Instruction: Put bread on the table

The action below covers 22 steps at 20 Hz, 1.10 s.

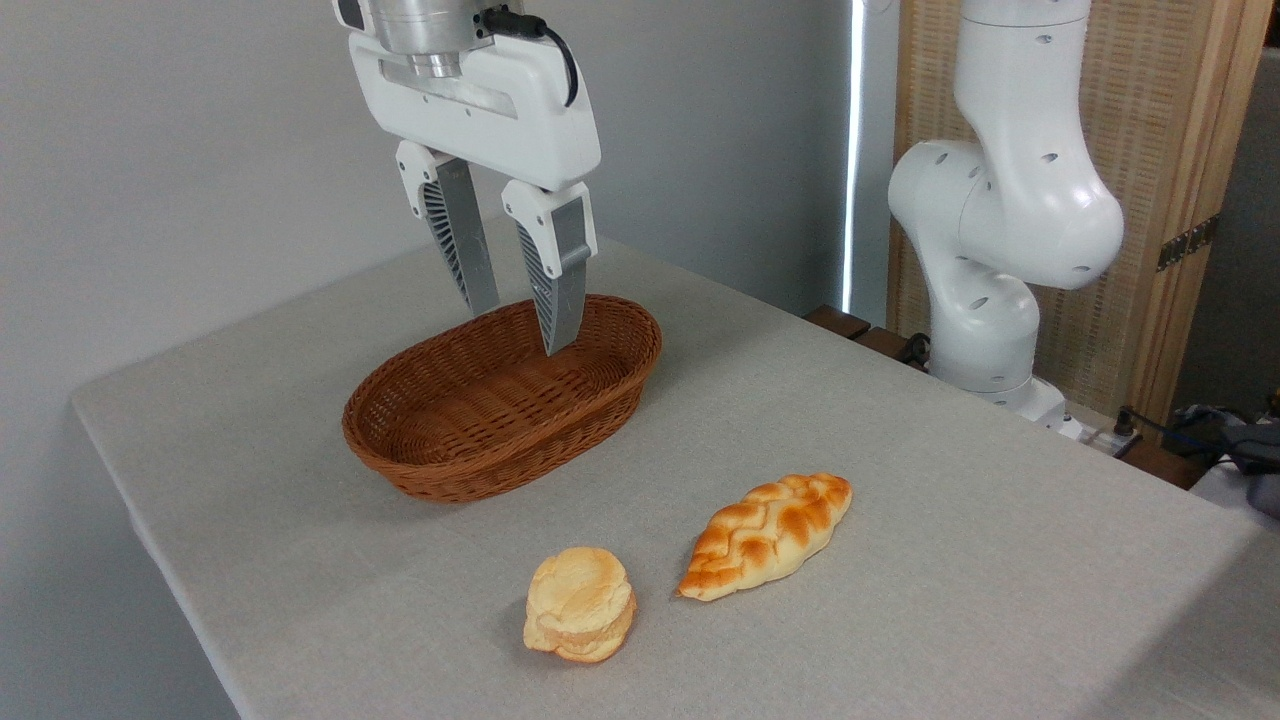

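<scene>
The bread (767,535), a braided golden-orange loaf with pointed ends, lies flat on the grey cloth of the table (950,560), in front and to the right of the wicker basket (500,400). My gripper (520,325) hangs above the far end of the basket, well behind and to the left of the loaf. Its two fingers are spread apart and hold nothing. The basket is empty.
A round pale layered bun (580,604) sits on the cloth just left of the loaf. The arm's white base (990,300) stands at the table's far right edge. A wooden screen and cables lie beyond it.
</scene>
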Motion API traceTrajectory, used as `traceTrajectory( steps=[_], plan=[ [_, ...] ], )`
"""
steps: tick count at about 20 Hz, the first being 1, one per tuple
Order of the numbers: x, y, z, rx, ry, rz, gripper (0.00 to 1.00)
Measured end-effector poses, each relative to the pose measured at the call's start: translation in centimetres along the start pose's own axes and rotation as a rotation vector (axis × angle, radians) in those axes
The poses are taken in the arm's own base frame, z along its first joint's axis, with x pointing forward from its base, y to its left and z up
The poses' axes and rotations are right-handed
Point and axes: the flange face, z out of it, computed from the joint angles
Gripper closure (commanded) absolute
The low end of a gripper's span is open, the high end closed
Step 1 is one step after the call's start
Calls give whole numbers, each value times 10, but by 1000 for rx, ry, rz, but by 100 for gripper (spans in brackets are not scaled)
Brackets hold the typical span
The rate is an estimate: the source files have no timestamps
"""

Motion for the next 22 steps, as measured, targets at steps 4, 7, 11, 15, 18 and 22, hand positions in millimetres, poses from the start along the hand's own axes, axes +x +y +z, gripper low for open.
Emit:
traceTrajectory(
  steps=[4, 7, 11, 15, 18, 22],
  plan=[
    [0, 0, 0, 1, 0, 0, 0],
    [-10, -9, -6, 6, 9, -22, 0],
    [-16, -14, -9, 9, 14, -34, 0],
    [-16, -14, -9, 9, 14, -34, 0],
    [-15, -13, -9, 9, 14, -32, 0],
    [-15, -13, -9, 10, 13, -32, 0]
  ],
)
